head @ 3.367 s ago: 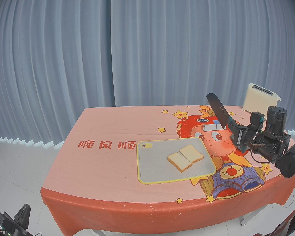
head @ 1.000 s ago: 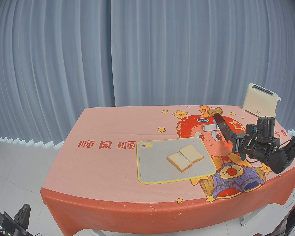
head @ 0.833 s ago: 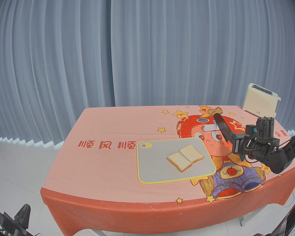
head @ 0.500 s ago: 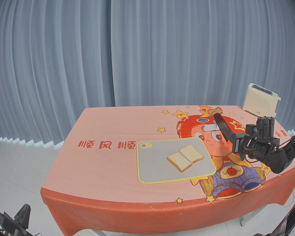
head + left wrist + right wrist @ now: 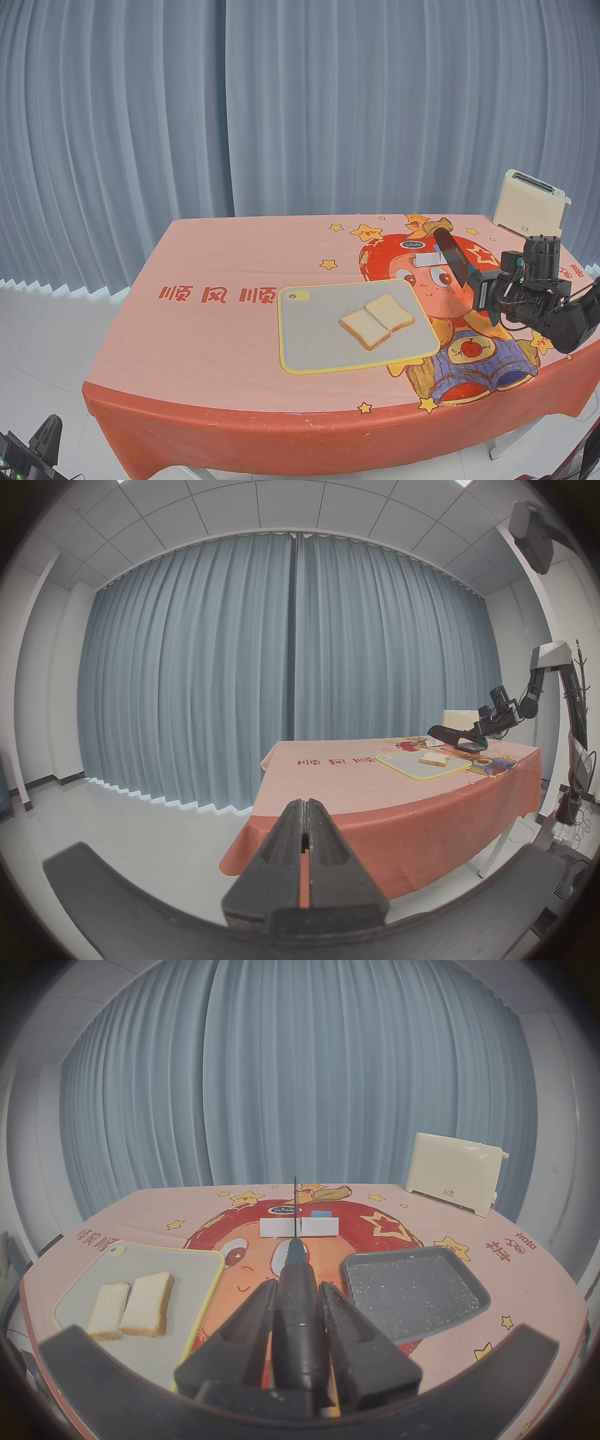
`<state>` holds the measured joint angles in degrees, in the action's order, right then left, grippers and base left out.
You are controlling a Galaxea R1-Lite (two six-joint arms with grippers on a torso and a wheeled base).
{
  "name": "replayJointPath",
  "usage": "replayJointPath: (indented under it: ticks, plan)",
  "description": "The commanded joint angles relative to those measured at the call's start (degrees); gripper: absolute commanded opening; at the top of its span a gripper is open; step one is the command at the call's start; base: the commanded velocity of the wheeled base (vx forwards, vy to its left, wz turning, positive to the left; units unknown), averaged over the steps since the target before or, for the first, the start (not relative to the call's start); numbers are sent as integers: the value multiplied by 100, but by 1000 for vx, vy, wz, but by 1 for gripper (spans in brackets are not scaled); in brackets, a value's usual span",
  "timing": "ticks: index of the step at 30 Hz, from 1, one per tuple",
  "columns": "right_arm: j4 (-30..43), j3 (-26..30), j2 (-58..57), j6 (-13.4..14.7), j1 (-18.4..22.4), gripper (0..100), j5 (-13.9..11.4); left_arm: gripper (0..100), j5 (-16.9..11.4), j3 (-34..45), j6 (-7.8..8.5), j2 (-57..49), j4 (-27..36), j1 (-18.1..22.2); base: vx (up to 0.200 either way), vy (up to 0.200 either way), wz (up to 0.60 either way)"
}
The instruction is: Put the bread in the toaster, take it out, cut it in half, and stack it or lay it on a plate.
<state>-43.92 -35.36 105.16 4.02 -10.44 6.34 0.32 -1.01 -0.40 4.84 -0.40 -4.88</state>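
In the middle of the frame, the bread [image 5: 377,320] is lying cut in two on the board [image 5: 312,340]. At the right, the right claw [image 5: 484,290] is squeezing the knife [image 5: 451,255]. The halves are waiting to go on the dark tray [image 5: 412,1288]. The left claw [image 5: 304,849] is sitting pinched together, empty.

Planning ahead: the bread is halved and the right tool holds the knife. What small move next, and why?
Probably lower the knife onto the white block under its tip and release it. The bread halves lie cut on the board, and the right tool must be free to carry them to the grey tray.
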Motion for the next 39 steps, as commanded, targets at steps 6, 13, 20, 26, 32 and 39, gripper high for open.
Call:
replayJointPath:
  ticks: [6, 13, 20, 26, 32, 39]
  plan:
    - [-11, 3, 66, -7, 6, 0, -1, 0, 3, 101, -4, 8, 5, 4, 0, 0, 0]
    - [-11, 3, 84, -7, 6, 0, 25, 0, 3, 101, -4, 8, -4, -5, 0, 0, 0]
    - [-11, -6, 146, -7, 6, 0, 34, 0, 3, 101, -4, 8, -4, -5, 0, 0, 0]
    - [-11, -6, 189, -7, -2, 0, 25, 0, 3, 101, -4, 8, -4, -5, 0, 0, 0]
    - [-11, -6, 242, -7, -2, 0, 34, 0, 3, 101, -4, 8, -4, -5, 0, 0, 0]
    - [-11, -6, 313, -7, -11, 0, 52, 0, 3, 101, -4, 8, -4, -5, 0, 0, 0]
